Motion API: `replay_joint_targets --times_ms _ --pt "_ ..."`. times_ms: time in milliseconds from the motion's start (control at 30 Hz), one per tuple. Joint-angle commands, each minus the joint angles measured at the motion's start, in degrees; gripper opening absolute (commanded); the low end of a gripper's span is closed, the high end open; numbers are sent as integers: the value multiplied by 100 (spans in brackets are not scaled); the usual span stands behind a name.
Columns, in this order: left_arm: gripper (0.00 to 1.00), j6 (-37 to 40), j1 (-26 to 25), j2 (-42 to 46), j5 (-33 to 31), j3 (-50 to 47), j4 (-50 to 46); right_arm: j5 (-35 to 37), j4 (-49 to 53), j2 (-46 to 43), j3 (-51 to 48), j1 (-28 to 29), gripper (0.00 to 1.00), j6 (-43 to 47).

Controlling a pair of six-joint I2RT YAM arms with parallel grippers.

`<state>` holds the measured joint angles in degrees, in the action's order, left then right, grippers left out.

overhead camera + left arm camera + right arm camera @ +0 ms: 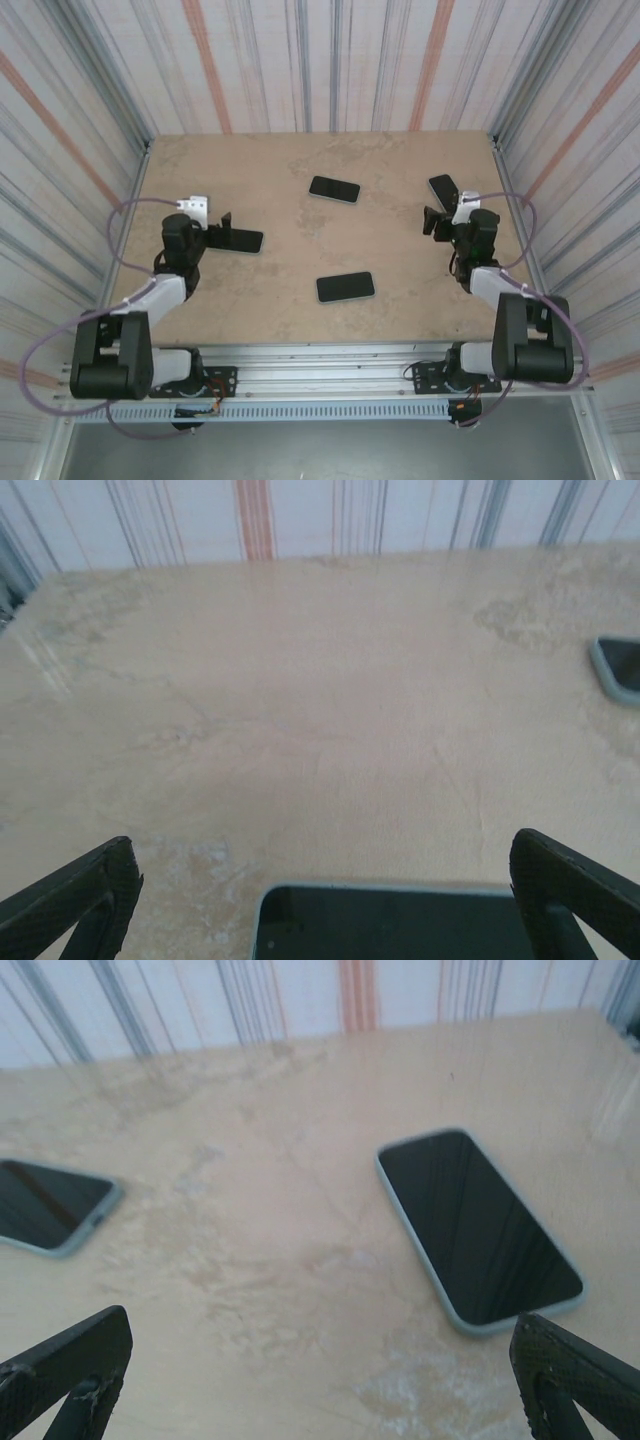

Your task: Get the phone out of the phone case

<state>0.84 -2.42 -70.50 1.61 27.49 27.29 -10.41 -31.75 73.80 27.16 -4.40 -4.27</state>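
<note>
both arms sit low over the table (250, 170), nothing gripped. left pincer (322, 852) is spread to full width and empty. a cased phone (390, 925) lies flat, screen up, just below and ahead of it. it sits crosswise to the fingers and is shifted toward the right finger (570, 900), with a pale case rim showing along its far edge. right pincer (320, 1328) is equally spread and empty. a tilted phone (478, 1230) lies ahead of it on its right-finger side, its near end reaching the right fingertip in view, pale rim visible all round. a third phone (334, 189) sits ahead-right of the left pincer and ahead-left of the right one, roughly between the two. a fourth phone (345, 287) lies back toward the bases, between the arms and behind both pincers' facing. which unit is the actual target can't be told from this. best guess is the one under the left pincer, since it's the closest to any fingers. the wide jaws read as pre-grasp: there's enough gap to straddle a phone across its short side, and no reason to close before alignment. everything lies flat and face up, so only the thin case rim is on offer. extraction will likely need one pincer pinning the case while the other pries or pushes the handset out. the left pincer would need to rotate or shift first, as the phone is off-centre in its gap. risks are a slick screen, a low edge, and the phone skating on the table instead of being gripped.
</note>
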Motion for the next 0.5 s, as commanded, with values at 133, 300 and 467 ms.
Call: replay_joint_targets --times_ms 133,300,467 --pt "99 -1814 -81 784 -306 958 -2645 -899 1769 -878 782 103 99 -306" --pt "99 -2888 -256 770 -295 1764 -4309 -1434 2659 -997 1265 362 99 -308" --pt "99 -3871 -915 439 -811 2538 -5563 -1691 3329 -966 1750 836 99 -264"
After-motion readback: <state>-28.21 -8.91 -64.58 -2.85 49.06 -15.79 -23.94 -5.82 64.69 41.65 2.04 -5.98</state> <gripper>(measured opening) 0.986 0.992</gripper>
